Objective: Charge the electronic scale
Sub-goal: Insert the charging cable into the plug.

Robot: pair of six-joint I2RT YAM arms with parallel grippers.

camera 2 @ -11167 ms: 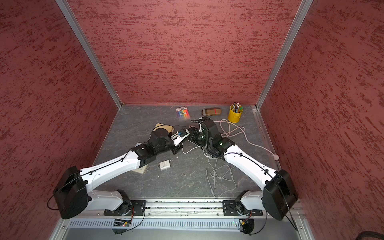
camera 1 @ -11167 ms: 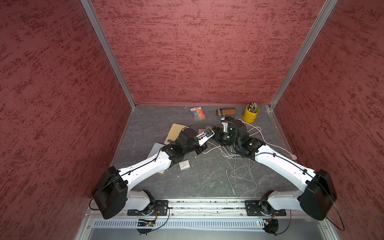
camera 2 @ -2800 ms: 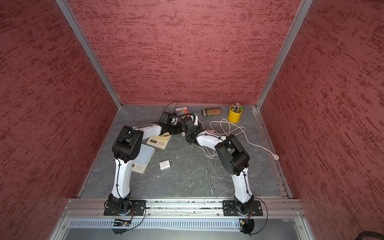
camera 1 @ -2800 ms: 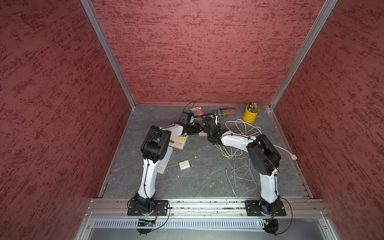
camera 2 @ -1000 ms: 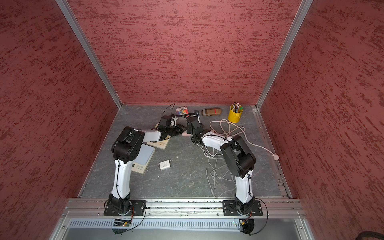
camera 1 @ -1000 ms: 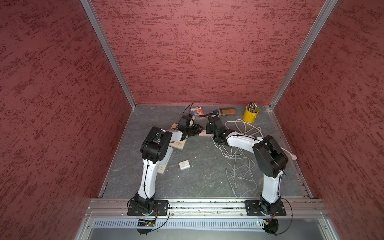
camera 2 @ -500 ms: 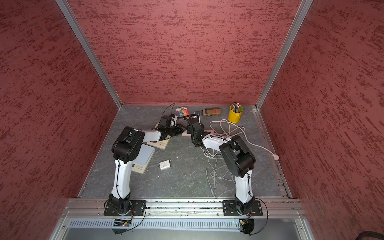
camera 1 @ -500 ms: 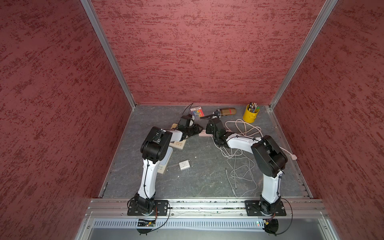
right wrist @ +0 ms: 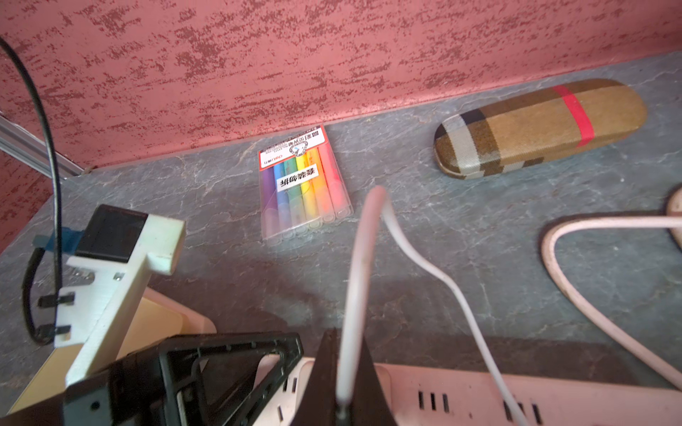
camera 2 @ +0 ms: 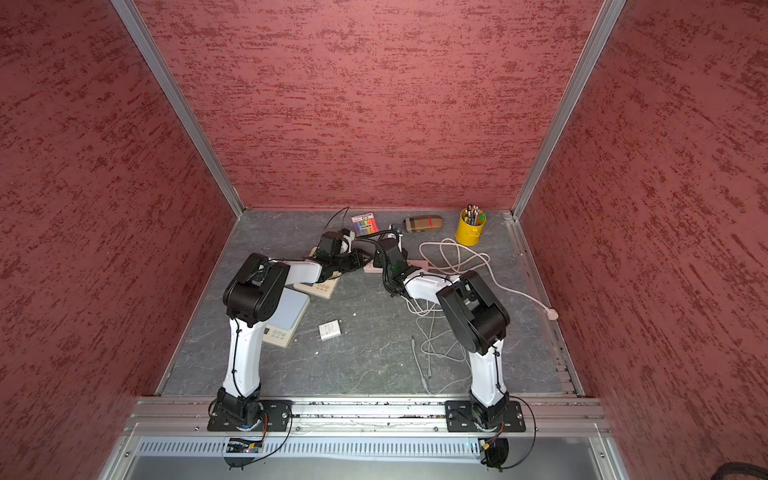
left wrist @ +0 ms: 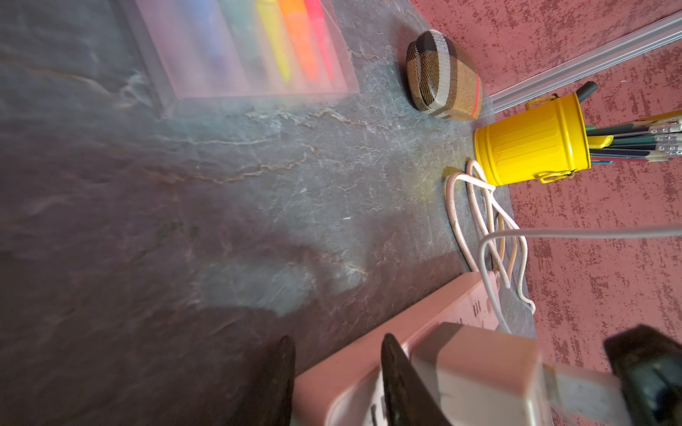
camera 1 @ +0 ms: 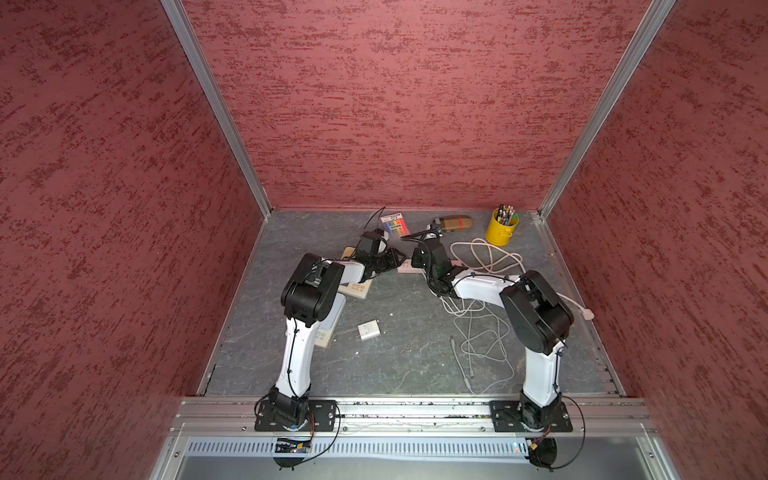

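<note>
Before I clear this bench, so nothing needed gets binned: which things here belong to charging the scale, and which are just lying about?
For the job: beige electronic scale; pale-topped electronic scale; pink power strip; charger adapter on it; white cable pinched in the right tool.

Lying about: highlighter pack; plaid glasses case; yellow pencil pot; loose white adapter, possibly a spare.

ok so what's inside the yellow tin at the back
pencils and pens stand in the yellow tin, their ends sticking out past its rim. anything lower down inside is covered by the tin's wall
</note>
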